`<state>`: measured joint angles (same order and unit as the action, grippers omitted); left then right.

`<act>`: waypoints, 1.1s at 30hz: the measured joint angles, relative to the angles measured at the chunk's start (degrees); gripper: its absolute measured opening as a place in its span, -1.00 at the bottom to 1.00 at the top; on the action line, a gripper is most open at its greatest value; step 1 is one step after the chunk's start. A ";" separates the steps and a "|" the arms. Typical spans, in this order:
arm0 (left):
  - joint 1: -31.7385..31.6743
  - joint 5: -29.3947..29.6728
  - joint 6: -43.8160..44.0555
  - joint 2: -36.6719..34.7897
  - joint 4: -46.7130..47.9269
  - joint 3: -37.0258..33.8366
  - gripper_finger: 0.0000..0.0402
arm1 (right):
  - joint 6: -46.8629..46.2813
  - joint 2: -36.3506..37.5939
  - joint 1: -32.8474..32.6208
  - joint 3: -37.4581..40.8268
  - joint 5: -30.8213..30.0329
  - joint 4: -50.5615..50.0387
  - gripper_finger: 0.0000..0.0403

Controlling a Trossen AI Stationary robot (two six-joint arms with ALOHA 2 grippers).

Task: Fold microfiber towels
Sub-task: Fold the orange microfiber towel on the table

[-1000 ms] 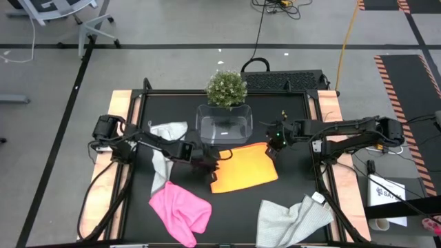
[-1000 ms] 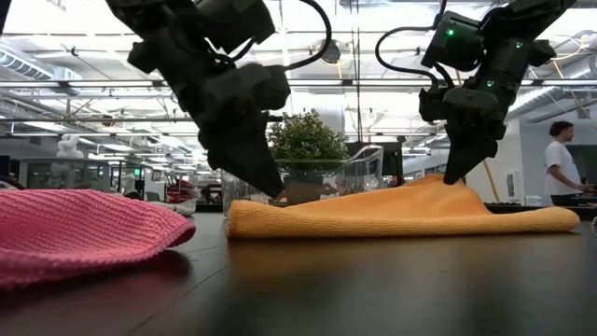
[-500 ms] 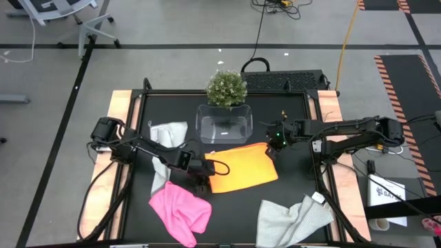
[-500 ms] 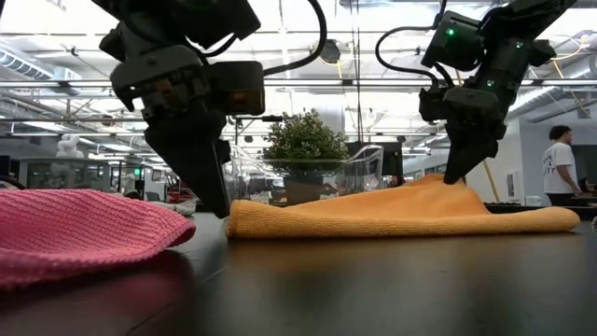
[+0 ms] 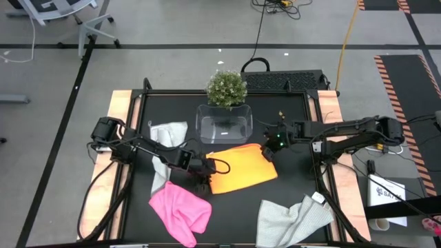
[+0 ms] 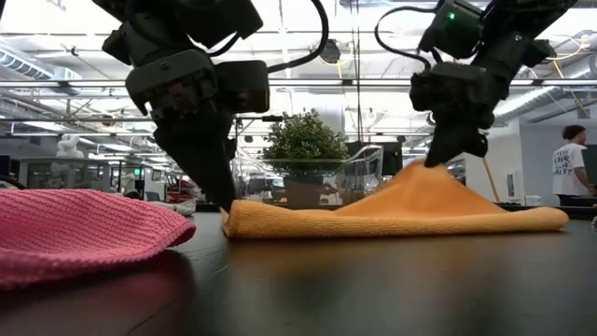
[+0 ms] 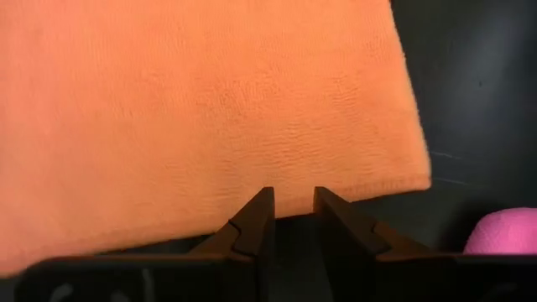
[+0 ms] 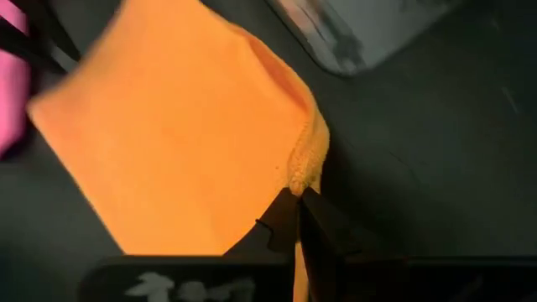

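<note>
Left arm reaches in from its side of the bench, elbow bent, wrist tipped steeply down, and the left gripper (image 5: 200, 177) points at the bench surface. In its wrist view the fingers (image 7: 256, 220) stand a narrow gap apart, nothing between them, tips just over the orange towel (image 7: 210, 109) edge. Right arm stretches long and nearly straight across from the opposite side, wrist angled down. The right gripper (image 8: 295, 195) is pinched tight on a raised corner of that towel, holding it up off the bench in the low view (image 6: 437, 154).
</note>
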<state>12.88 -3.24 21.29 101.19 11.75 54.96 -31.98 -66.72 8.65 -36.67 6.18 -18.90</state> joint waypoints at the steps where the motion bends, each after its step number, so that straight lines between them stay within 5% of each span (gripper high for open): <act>1: 0.00 0.28 -0.28 0.02 0.02 0.00 -0.56 | -0.89 0.00 -0.40 0.00 0.00 0.94 -1.00; 11: -0.42 5.12 -2.83 0.02 -0.02 0.00 -0.56 | -10.14 -0.02 -6.21 -2.42 0.10 9.01 -1.00; 23: -1.29 3.74 -2.96 6.03 -8.92 0.15 -0.56 | -18.54 -1.71 -8.03 -6.03 -0.28 22.05 -1.00; 28: -1.37 4.51 -4.84 6.23 -9.81 0.11 -0.56 | -20.85 -9.57 -8.84 -5.97 0.28 28.53 -1.00; 33: -1.53 4.00 -6.68 6.25 -10.38 0.09 -0.56 | -23.72 -19.38 -9.52 -6.24 1.57 46.17 -1.00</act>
<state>11.35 0.75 14.61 107.44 1.36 55.05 -55.70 -86.10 -0.87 -42.90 7.75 27.27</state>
